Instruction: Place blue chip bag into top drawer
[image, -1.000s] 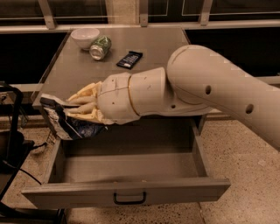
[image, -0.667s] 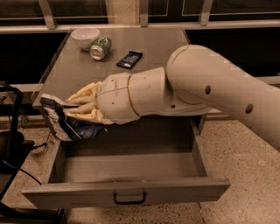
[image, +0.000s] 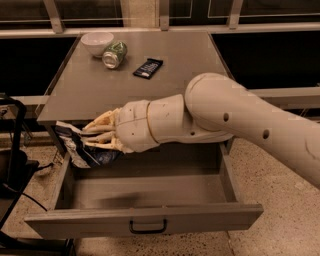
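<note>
The blue chip bag (image: 80, 150), crumpled dark blue foil with white patches, is held in my gripper (image: 95, 136) at the left end of the open top drawer (image: 145, 197), over its left wall and back corner. The cream fingers (image: 102, 120) are closed around the bag. The drawer is pulled out wide, with a flat grey front panel (image: 145, 220) and a small black handle (image: 148, 227) at centre. My large cream arm (image: 240, 115) reaches in from the right, across the drawer's back.
On the grey cabinet top (image: 165, 65) stand a white bowl (image: 97, 42), a green can (image: 114, 54) on its side and a flat dark-blue bar packet (image: 148, 68). A black stand (image: 15, 150) is at the left. Speckled floor lies to the right.
My gripper with the bag has shifted slightly to the right and down, nearer the drawer's left end. Nothing else has moved.
</note>
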